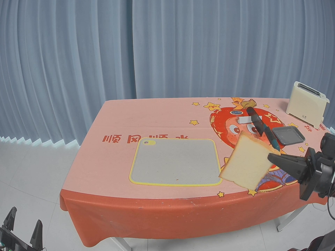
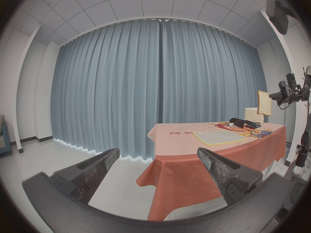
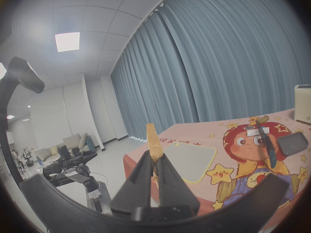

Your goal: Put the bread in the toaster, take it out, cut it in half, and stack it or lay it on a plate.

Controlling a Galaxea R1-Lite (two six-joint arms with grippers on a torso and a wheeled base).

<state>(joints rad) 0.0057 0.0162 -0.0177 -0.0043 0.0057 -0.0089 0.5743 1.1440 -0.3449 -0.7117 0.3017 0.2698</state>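
Note:
A slice of bread [image 1: 248,164] hangs tilted in the air above the table's right front, held by one edge in my right gripper [image 1: 274,158], which is shut on it. Edge-on, the bread [image 3: 153,142] stands up between the closed fingers [image 3: 144,175]. The cream toaster [image 1: 307,104] stands at the table's far right corner. A knife [image 1: 263,127] with a black blade and blue handle lies beside a small grey plate [image 1: 288,135]. The cutting board [image 1: 176,162], grey with a yellow rim, lies in the middle. My left gripper [image 2: 158,169] is open, low and left of the table.
The table [image 1: 146,119] wears an orange-pink cloth with a cartoon print. Blue curtains hang behind it. A white tag [image 1: 244,119] lies under the knife blade. The cloth's far left is bare.

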